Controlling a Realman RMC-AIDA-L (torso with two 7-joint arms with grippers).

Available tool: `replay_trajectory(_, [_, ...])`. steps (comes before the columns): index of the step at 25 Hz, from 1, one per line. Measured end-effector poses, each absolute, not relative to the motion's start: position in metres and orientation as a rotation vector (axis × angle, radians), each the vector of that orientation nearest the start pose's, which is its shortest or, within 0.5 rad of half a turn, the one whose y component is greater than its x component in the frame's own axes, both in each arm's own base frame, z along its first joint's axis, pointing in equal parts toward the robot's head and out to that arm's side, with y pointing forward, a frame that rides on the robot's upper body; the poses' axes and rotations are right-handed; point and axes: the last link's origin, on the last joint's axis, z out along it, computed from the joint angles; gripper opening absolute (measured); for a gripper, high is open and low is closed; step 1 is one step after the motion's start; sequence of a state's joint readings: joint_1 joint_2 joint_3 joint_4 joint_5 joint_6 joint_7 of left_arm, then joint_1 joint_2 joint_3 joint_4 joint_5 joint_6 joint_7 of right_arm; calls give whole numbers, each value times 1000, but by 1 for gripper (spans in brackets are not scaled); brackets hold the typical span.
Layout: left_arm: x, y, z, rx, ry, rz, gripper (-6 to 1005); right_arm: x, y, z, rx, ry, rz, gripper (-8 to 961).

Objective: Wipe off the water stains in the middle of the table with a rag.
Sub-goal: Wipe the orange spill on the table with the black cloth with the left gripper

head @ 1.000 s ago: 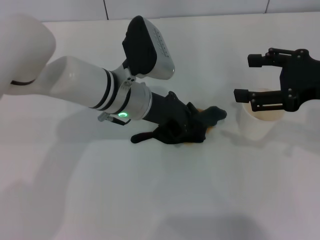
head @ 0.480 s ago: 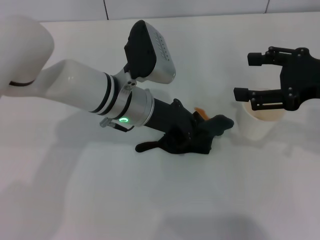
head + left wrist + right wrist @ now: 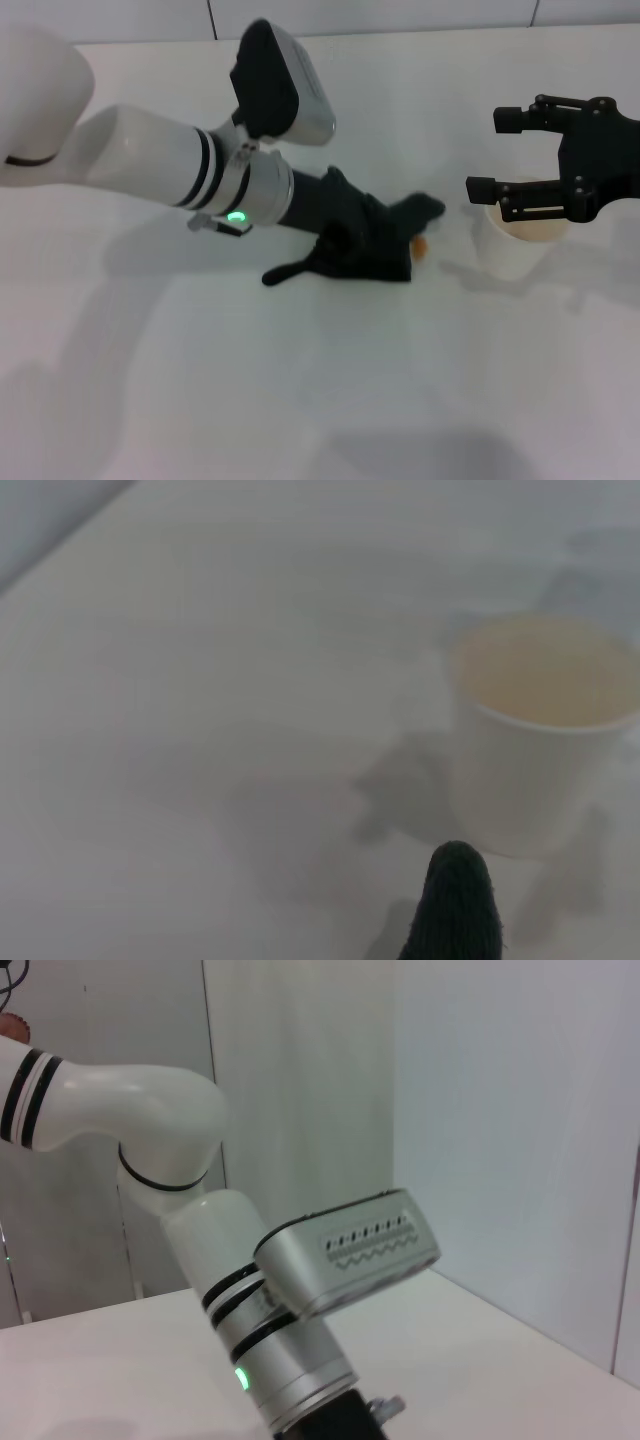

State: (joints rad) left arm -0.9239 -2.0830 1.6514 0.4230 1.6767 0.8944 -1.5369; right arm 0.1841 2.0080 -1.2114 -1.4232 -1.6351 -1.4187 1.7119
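Head view high over table (image 3: pixel 330 400), left wrist low, near cup (image 3: pixel 535 730)

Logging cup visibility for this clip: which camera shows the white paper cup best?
The left wrist view: the white paper cup is close and unobstructed, its open rim and wall clear. In the head view the right gripper hovers over the cup, covering part of it. The right wrist view misses it entirely.

Left arm (image 3: pixel 200 1260) white, black-banded, green light lit, above table (image 3: pixel 450 1360).

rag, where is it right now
In the head view the rag lies mid-table under the left gripper, just left of the white paper cup.
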Motion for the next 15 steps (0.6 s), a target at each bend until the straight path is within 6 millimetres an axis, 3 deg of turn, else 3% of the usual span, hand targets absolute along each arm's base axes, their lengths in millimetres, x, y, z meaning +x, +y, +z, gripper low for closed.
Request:
replay_trajectory(8, [-151, 410, -109, -2837, -167, -138, 91, 198, 305, 67, -2657, 314, 617, 854])
replay_trajectory(15, [-149, 420, -107, -2772, -128, -124, 90, 198, 305, 67, -2655, 315, 614, 854])
